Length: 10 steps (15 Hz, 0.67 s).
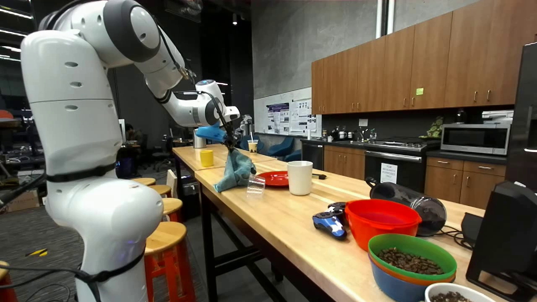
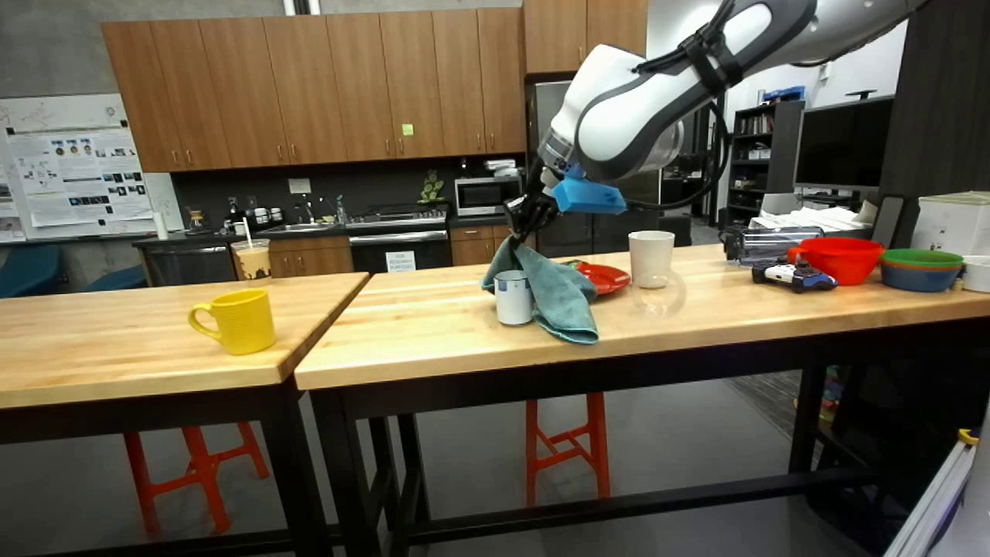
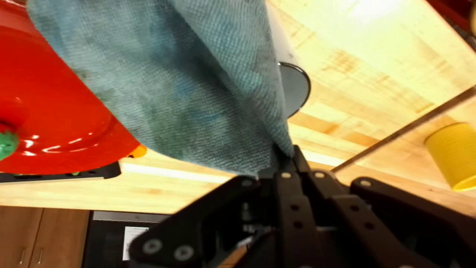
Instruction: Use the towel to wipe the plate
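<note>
The teal towel (image 1: pixel 237 170) hangs from my gripper (image 1: pixel 230 147), and its lower folds spread to the table near the edge. It shows in an exterior view (image 2: pixel 561 292) and fills much of the wrist view (image 3: pixel 167 82). The gripper's fingertips (image 3: pixel 292 158) are shut on a corner of it, also in an exterior view (image 2: pixel 520 232). The red plate (image 1: pixel 275 178) is beside the towel, also in an exterior view (image 2: pixel 607 278). In the wrist view, the towel covers part of the plate (image 3: pixel 63 108); I cannot tell whether they touch. A green item (image 3: pixel 7 143) is on the plate.
A white mug (image 2: pixel 513 298) stands against the towel. A tall white cup (image 1: pixel 300 178) and a clear plastic cup (image 1: pixel 255 186) stand near the plate. A dark utensil (image 3: pixel 108 172) lies behind it. A yellow mug (image 2: pixel 244 321) stands across the table seam.
</note>
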Each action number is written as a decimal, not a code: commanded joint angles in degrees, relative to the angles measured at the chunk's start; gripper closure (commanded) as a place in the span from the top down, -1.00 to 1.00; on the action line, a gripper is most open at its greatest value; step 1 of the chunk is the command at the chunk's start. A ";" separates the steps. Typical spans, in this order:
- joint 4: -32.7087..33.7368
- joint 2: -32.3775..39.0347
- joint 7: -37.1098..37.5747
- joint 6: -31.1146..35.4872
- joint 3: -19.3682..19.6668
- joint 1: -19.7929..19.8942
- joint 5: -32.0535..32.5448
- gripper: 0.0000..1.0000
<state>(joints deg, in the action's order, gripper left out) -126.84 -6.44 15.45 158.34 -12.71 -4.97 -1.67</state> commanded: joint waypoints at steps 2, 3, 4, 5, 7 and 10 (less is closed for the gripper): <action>-0.78 -1.66 -1.37 -0.90 2.40 -0.63 -1.73 -0.99; -0.80 -1.45 -0.87 -1.28 2.85 -0.16 -1.14 -0.99; -1.39 -1.42 -0.41 -1.08 3.56 0.39 -0.88 -0.99; -2.03 -1.50 0.38 -0.68 4.18 1.07 -0.09 -0.99; -3.15 -1.53 3.09 -0.71 5.08 3.15 3.72 -0.99; -4.51 -1.53 9.91 -0.97 5.01 7.61 13.82 -0.99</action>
<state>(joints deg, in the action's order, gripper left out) -129.61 -6.86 19.61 157.96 -7.76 -0.46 5.07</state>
